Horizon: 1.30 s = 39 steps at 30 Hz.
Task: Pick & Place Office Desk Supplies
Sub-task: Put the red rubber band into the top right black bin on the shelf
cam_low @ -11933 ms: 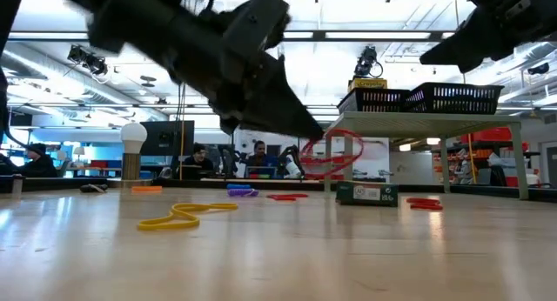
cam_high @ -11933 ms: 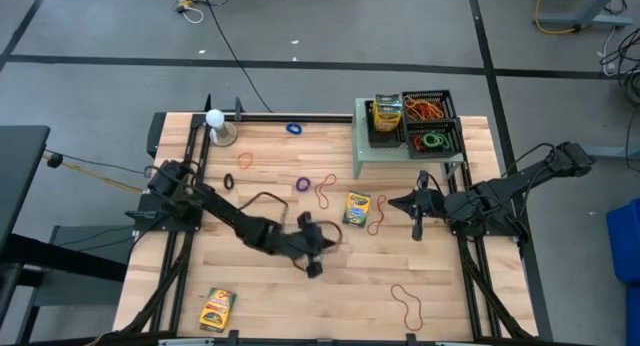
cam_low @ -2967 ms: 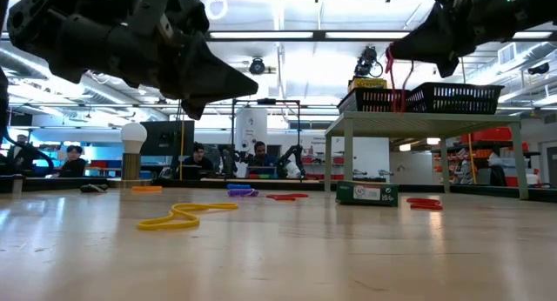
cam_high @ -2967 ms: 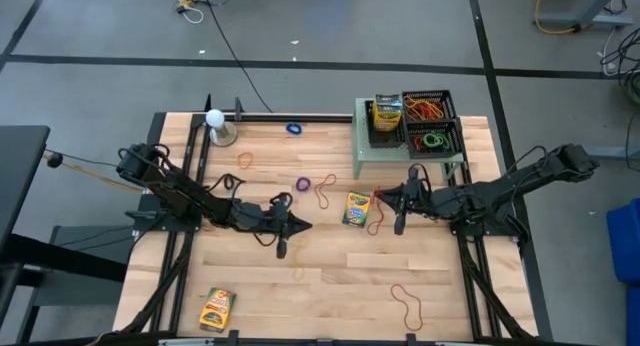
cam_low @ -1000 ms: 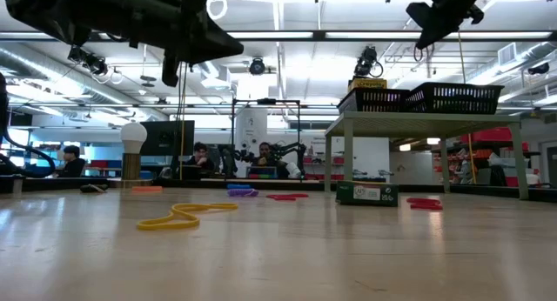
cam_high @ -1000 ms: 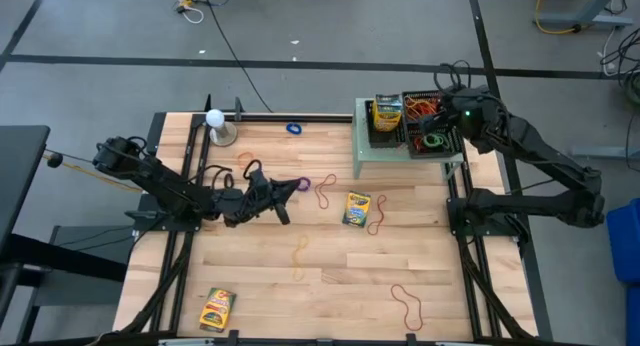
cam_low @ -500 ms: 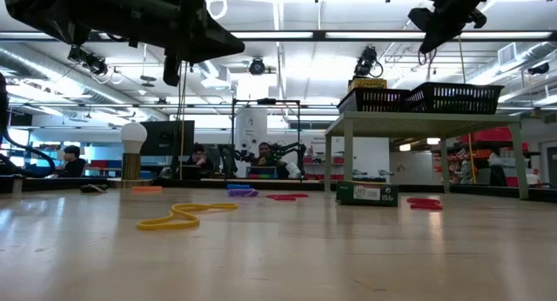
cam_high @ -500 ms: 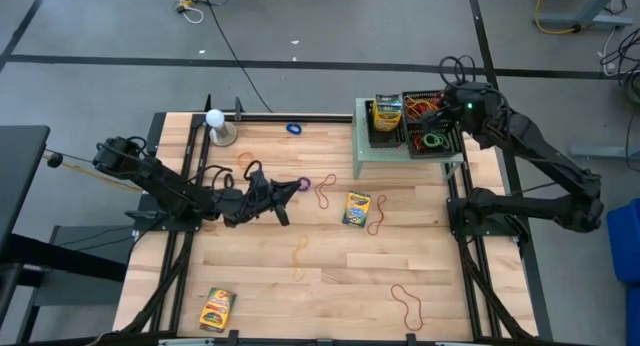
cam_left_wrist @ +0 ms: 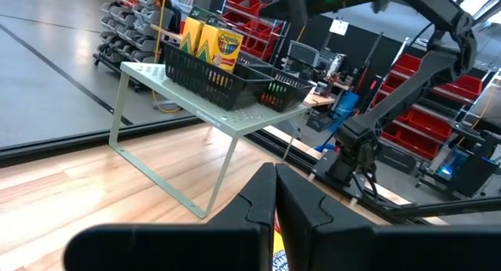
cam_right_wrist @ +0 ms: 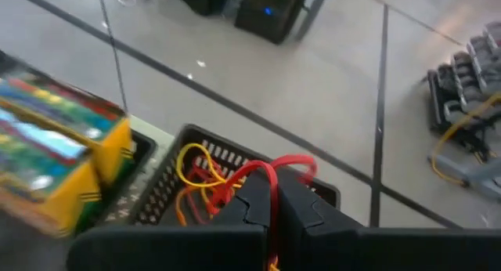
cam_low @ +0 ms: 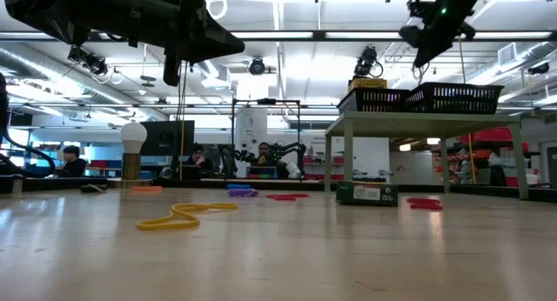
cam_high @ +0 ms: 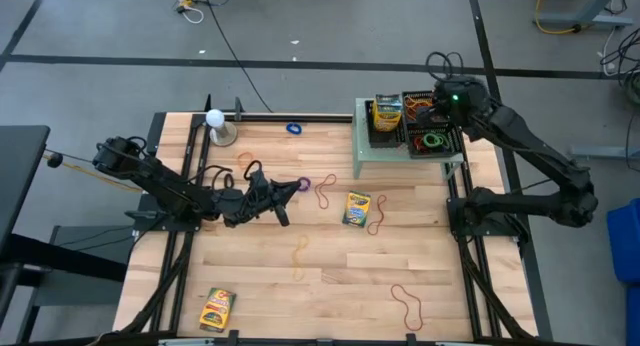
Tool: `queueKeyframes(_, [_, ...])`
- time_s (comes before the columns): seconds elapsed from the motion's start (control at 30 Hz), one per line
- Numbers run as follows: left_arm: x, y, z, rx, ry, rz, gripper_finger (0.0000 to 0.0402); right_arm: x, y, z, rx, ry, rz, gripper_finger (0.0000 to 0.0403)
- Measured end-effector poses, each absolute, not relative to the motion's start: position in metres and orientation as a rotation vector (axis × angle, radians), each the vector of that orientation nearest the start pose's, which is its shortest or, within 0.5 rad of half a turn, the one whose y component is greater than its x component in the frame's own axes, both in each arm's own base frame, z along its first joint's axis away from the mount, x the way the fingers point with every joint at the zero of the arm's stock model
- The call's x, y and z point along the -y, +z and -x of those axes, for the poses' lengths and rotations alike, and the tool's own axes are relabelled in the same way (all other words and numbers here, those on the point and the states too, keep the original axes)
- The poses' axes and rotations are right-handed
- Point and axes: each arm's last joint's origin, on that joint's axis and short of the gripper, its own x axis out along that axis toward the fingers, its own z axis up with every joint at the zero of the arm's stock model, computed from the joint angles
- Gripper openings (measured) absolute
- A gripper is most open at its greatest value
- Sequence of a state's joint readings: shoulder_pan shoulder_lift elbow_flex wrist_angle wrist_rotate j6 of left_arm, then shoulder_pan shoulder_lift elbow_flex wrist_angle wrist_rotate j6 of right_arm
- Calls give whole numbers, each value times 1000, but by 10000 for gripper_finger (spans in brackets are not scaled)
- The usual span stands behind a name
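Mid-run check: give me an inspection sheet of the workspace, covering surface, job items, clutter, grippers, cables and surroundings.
Surface: wooden table, green riser shelf.
Job's things: crayon boxes and and loose rubber bands on the table; baskets hold bands and two crayon boxes.
Clutter: white ball on stand.
Grippers: right gripper shut on red rubber band over the baskets; left gripper shut, raised mid-table.
Cables: black floor cable.
Surroundings: people seated beyond the table.

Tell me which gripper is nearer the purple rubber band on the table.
Left. The left gripper hangs shut just beside the purple rubber band at mid-table. The right gripper is far off, above the black baskets on the raised shelf, shut on a red rubber band.
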State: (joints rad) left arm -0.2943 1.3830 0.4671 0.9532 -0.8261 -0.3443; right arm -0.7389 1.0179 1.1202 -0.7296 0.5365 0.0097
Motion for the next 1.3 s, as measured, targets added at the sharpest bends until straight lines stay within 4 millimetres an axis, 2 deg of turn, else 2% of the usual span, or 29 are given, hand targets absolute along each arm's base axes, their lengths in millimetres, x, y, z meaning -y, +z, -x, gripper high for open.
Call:
queueKeyframes(0.27, [54, 208, -250, 124, 521, 356, 14, 176, 341, -141, -731, -1266, -115, 4])
queueKeyframes(0.47, [54, 208, -250, 124, 521, 356, 14, 188, 327, -142, -830, -1274, -138, 13])
queueKeyframes(0.6, [54, 208, -250, 124, 521, 357, 14, 189, 323, -142, -872, -1270, -153, 56])
queueKeyframes(0.8, [54, 208, -250, 124, 521, 356, 14, 188, 324, -142, -851, -1282, -172, 157])
queueKeyframes(0.97, [53, 208, -250, 124, 522, 356, 14, 189, 334, -135, -765, -1285, -355, 227])
queueKeyframes(1.1, [53, 208, -250, 124, 521, 356, 14, 195, 344, -126, -667, -1295, -480, 248])
queueKeyframes(1.3, [53, 208, -250, 124, 522, 356, 14, 206, 345, -116, -530, -1297, -618, 250])
